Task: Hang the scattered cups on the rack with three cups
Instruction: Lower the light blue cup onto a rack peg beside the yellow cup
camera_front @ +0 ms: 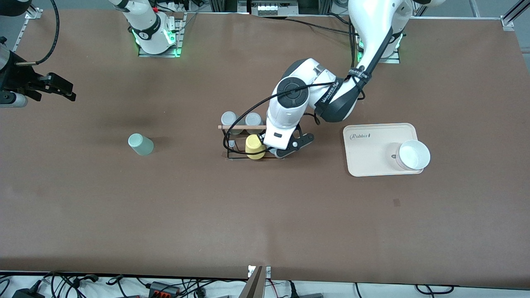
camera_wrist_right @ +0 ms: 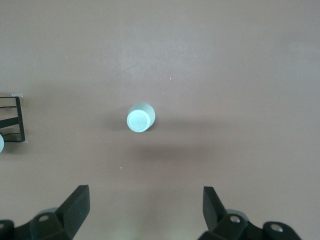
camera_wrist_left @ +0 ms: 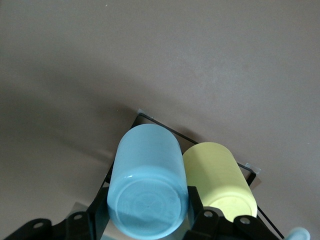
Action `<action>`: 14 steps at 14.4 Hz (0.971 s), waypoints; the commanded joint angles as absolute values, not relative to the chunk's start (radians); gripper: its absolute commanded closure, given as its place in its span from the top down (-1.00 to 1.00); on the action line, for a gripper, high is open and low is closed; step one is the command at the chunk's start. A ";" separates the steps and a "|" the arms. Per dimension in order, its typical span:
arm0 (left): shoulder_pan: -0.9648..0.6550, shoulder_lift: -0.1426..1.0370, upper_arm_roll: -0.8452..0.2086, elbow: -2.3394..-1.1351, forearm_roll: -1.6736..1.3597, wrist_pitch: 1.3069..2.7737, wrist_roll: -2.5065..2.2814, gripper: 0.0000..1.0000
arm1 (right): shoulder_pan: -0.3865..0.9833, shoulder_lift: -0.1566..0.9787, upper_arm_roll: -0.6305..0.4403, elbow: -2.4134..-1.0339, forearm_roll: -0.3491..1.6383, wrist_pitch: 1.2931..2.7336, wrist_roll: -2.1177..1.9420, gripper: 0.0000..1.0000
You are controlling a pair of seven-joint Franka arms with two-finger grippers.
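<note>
Trouble would come from a misaligned peg — the left gripper [camera_wrist_left: 142, 217], fingers clamped on the blue cup [camera_wrist_left: 146, 182] over the rack [camera_front: 244, 142] beside the yellow cup [camera_front: 254, 146], could tip it. Near the right arm's end, the mint cup [camera_front: 140, 144] stands on the table; the right gripper [camera_wrist_right: 145, 210] waits wide open above, holding nothing.

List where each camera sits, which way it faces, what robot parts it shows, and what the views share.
Front view: high across the table, facing both arm bases; shows the left gripper at the rack and the right gripper held aloft.
Left wrist view: on the left wrist, looking down on the light blue cup clamped between its fingers, beside the yellow cup.
Right wrist view: on the right wrist, looking down at the mint cup between open fingers.
Shared: the rack appears in all three views.
</note>
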State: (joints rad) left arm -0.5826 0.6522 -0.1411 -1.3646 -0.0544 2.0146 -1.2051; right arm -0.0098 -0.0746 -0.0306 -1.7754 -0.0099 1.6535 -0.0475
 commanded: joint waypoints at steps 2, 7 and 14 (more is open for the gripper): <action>-0.603 0.683 -0.129 -1.336 -0.032 2.052 -1.224 -0.24 | -0.020 -0.092 -0.023 -1.798 -0.017 1.646 -0.049 1.00; -0.603 0.695 -0.130 -1.347 -0.031 2.054 -1.221 -0.24 | -0.021 -0.087 -0.025 -1.789 -0.014 1.595 -0.061 1.00; -0.600 0.695 -0.132 -1.373 -0.031 2.063 -1.209 0.35 | -0.021 -0.043 -0.023 -1.763 -0.005 1.606 -0.063 1.00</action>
